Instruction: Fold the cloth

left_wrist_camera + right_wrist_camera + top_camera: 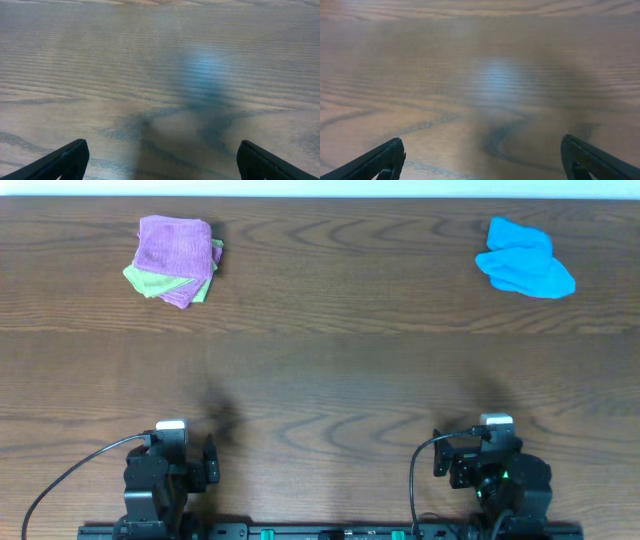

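Note:
The lilac-purple cloth (174, 252) lies folded at the far left of the table, on top of a lime-green cloth (145, 278). My left gripper (185, 463) rests at the near left edge, open and empty; in the left wrist view its fingers (160, 157) are spread over bare wood. My right gripper (480, 460) rests at the near right edge, open and empty; in the right wrist view its fingers (481, 155) are spread over bare wood. Both grippers are far from the cloth.
A bright blue cloth (524, 260) lies crumpled at the far right. The table (330, 370) is dark wood. Black cables run from both grippers at the near edge.

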{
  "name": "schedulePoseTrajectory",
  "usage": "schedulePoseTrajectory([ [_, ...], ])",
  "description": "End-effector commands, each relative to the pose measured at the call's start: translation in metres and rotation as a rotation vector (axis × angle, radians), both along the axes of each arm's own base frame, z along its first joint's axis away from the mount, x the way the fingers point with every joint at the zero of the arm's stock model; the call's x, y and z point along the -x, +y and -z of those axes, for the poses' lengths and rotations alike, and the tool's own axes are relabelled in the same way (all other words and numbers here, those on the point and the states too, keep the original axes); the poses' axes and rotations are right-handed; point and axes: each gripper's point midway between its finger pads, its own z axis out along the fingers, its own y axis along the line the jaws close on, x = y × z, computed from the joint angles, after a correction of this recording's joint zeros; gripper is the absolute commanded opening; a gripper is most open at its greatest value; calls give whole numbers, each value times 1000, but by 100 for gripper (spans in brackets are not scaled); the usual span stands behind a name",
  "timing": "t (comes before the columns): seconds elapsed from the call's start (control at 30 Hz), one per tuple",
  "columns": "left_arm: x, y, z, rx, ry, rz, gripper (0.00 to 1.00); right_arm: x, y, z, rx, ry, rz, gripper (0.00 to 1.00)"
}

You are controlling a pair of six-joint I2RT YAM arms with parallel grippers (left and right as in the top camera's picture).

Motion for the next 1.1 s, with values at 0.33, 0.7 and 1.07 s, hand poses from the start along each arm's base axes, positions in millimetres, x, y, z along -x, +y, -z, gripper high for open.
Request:
schedulePoseTrajectory([
  [0.33,9,3,13,-45,60,15,95,-1,-7,5,22,4,34,99],
  [0.7,9,3,13,-45,60,15,95,-1,-7,5,21,4,34,99],
  [1.07,9,3,13,-45,60,15,95,-1,-7,5,22,3,34,99],
])
